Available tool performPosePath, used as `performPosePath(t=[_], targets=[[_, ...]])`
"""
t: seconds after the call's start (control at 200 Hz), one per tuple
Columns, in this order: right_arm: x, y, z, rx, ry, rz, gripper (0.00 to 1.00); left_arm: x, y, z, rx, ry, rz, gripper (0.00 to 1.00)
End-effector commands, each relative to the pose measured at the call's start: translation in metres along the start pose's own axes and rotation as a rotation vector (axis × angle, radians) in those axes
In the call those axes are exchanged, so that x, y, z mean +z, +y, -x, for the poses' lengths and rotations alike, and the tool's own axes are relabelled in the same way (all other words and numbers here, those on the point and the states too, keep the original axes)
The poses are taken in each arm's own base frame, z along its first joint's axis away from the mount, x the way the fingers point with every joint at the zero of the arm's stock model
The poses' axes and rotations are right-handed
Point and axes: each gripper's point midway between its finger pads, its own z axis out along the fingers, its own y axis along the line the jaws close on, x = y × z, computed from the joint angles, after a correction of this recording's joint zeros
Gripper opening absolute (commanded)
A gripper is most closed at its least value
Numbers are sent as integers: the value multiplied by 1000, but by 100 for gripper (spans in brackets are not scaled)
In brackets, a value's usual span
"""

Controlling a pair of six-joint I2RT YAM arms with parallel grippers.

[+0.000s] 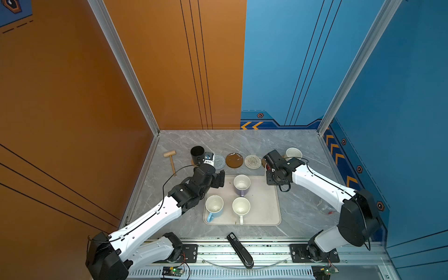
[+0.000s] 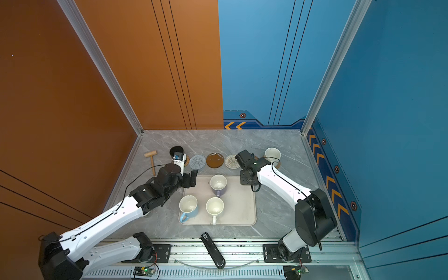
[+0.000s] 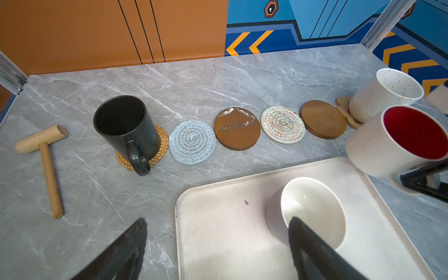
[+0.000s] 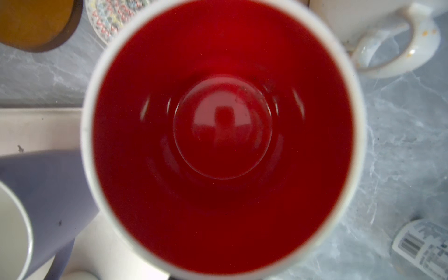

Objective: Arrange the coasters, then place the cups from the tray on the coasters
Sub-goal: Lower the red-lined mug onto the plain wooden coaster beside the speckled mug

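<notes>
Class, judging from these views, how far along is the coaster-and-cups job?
Done: six coasters lie in a row; black mug sits on the rattan coaster, speckled mug on the paw coaster. In hand: right gripper holds the red-lined mug. Remaining: lavender mug, light blue mug and white mug stand on the tray.

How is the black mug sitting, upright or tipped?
Upright. In the left wrist view the black mug stands mouth up on the woven coaster.

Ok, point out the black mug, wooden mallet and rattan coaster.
Black ceramic mug (image 3: 120, 116): left wrist view, interior.
Wooden mallet (image 3: 49, 174): left wrist view, handle.
Tan woven rattan coaster (image 3: 163, 141): left wrist view, exposed edge.
</notes>
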Motion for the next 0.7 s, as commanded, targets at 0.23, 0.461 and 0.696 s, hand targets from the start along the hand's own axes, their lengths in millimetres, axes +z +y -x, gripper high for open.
performPosePath(t=[0.23,0.461,0.696], targets=[[21,15,70,-15,-85,35,0,-2,14,6,5,-1,41,92],[33,7,87,-2,-100,23,0,-5,17,13,-8,-19,41,92],[43,6,99,-2,-95,54,0,-3,17,13,-20,-10,37,92]])
